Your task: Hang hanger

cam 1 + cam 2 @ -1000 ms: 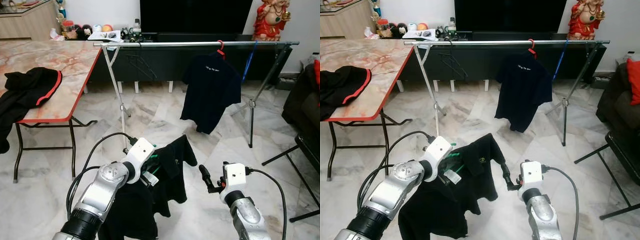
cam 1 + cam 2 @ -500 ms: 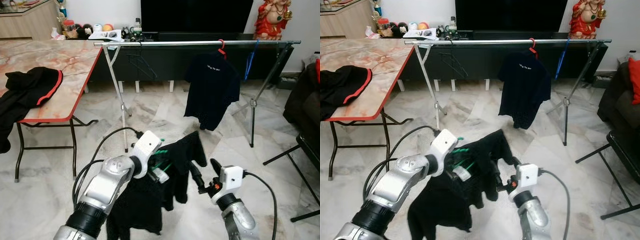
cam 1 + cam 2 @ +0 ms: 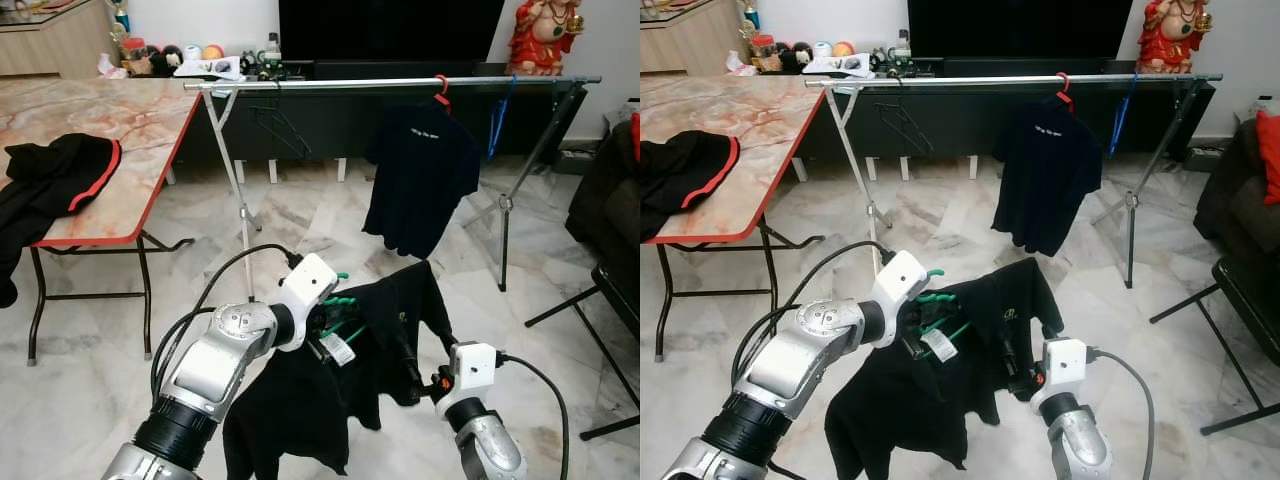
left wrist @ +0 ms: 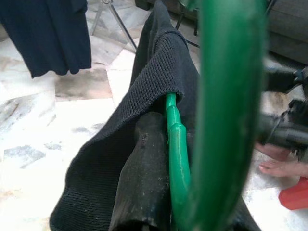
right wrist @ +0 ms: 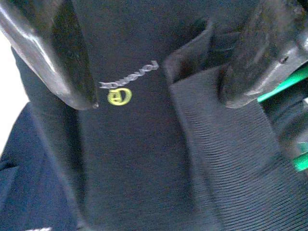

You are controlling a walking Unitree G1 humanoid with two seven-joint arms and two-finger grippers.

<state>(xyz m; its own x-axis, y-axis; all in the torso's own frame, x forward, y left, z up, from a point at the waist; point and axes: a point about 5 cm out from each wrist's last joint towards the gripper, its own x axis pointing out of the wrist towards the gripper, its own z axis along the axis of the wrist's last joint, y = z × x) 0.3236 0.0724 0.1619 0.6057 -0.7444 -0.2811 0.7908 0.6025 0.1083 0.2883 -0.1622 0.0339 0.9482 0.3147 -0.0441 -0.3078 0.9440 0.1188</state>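
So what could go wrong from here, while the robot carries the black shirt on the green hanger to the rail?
1. The black shirt droops unevenly off the green hanger, held in the left pincer; it may slide off.
2. The right pincer is open with shirt fabric between its fingers; if it pulls, it could drag the shirt down.
3. The rail is well ahead and higher; the hook may miss it or bump the dark shirt hanging there.
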